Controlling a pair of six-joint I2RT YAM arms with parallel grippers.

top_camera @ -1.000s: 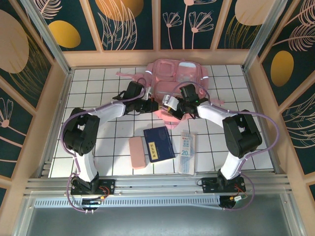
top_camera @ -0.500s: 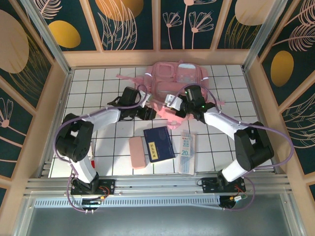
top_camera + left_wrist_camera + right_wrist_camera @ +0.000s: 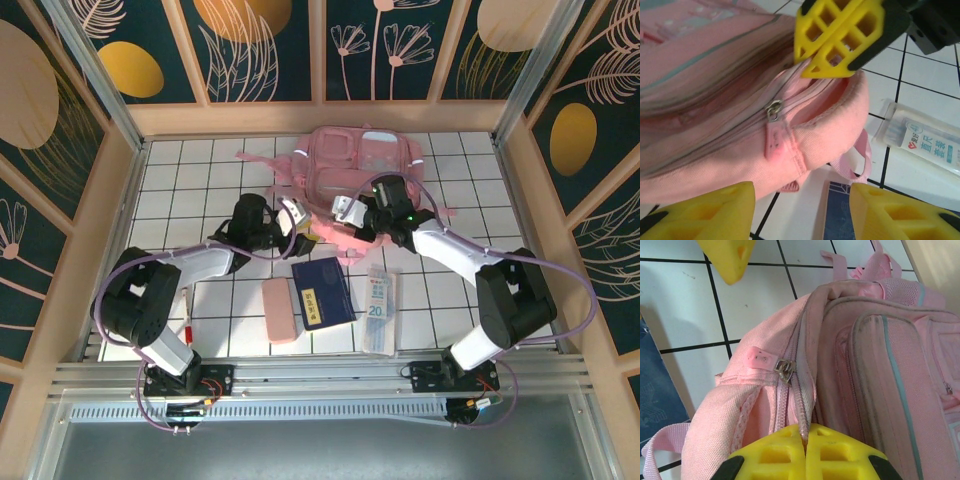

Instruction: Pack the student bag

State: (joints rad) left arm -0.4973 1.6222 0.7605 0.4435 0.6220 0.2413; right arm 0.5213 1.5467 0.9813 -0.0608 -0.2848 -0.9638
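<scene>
Left pincer (image 3: 800, 212) has backed off the student bag (image 3: 362, 160), right pincer (image 3: 805, 452) clamps it

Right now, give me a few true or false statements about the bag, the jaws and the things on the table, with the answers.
1. The right jaws are shut on the student bag at its zipper edge. True.
2. The left jaws are shut. False: they stand apart, gripping nothing.
3. The blue book is inside the bag. False: it lies on the table, on the near side of the bag.
4. The pink pencil case lies beside the blue book. True.
</scene>
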